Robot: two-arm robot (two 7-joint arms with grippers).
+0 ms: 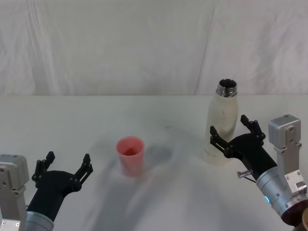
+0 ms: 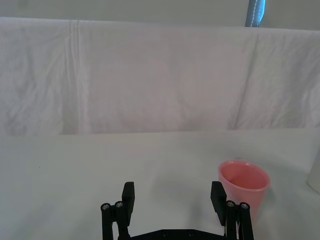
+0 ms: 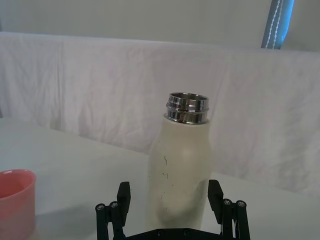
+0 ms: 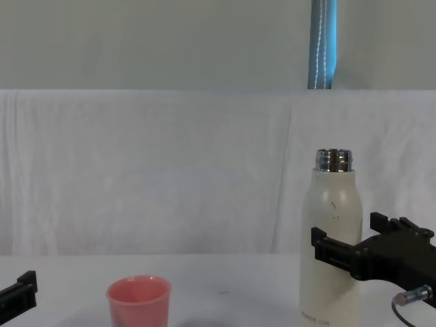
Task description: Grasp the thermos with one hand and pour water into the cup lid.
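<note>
The thermos [image 1: 223, 126] stands upright on the white table [image 1: 159, 192], toward the table's right side, its long axis vertical and its open steel neck pointing straight up with no cap on it; its cream body carries a few small dark scuffs on the upper half, and in the chest view a line of tiny grey lettering sits near its base, too small to read; the right hand [image 1: 232, 131] is at the thermos's mid-body with its black fingers [image 1: 217, 135] spread wide, one on each side of the bottle, and whether either pad touches the wall cannot be told; in the right wrist view the bottle rises between the two finger tips with a gap showing only on the left side; the cup lid [image 1: 131, 155] stands upright near the middle of the table, well apart from the thermos on its left, its wider rim facing up and its pink inside visible; no writing shows on it; the left hand [image 1: 67, 166] rests low near the table's front left corner, fingers spread and holding nothing, with the cup lid just ahead of it and to its right.
</note>
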